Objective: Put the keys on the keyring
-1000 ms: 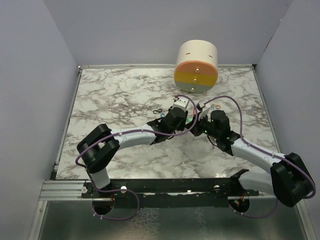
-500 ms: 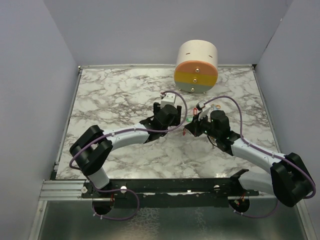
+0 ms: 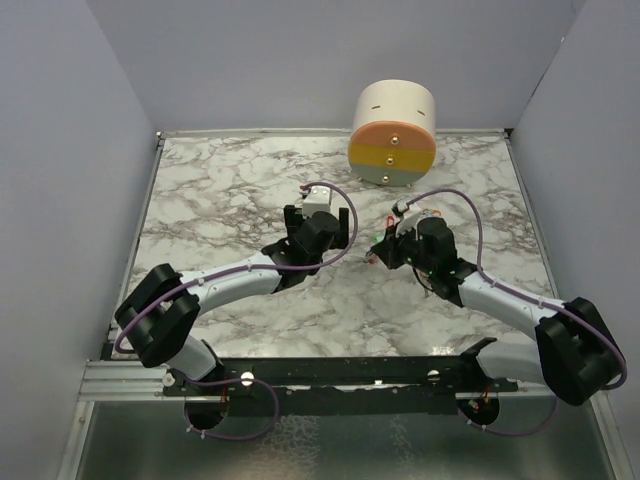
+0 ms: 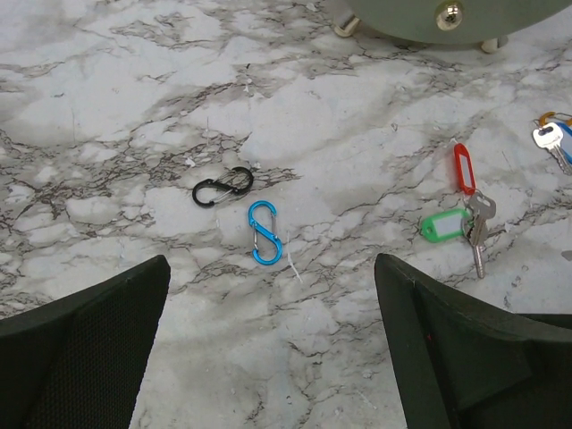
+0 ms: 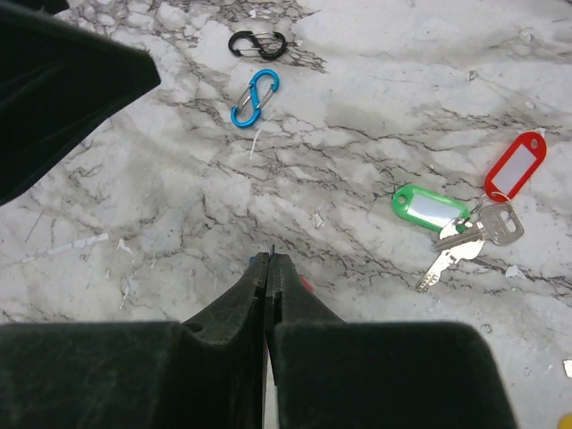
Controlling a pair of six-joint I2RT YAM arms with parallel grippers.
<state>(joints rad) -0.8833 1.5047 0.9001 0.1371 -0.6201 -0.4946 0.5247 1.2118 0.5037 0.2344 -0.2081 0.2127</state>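
- Marble table top (image 3: 230,190), top view: your left gripper (image 3: 319,214) stood spread wide over the middle of the slab. Your right gripper (image 3: 388,250) pointed toward it, near but apart. The keys (image 3: 373,256) showed only as red and green specks at the right fingertips. A round drawer unit (image 3: 392,135) sat at the far edge.
- Left wrist view: jaws wide, nothing between them. A black clip (image 4: 223,186) and a blue clip (image 4: 264,232) lay just beside each other ahead. The keys (image 4: 478,231), with a green tag (image 4: 443,225) and a red tag (image 4: 461,167), lay well off to the right. A second bunch (image 4: 554,138) was cut by the frame edge.
- Right wrist view: the fingers (image 5: 241,304) were pressed together, with a small, partly red and blue item held at the tips. The keys (image 5: 469,237) lay flat, ahead and right of the tips, touching the green tag (image 5: 429,208). No separate keyring could be made out.
- Hazards, as judged:
  - Closed tips lowered on flat keys would likely skid them across the smooth marble.
  - You could mistake a clip for the ring.
  - With both arms this near, a sideways reach could knock them together.
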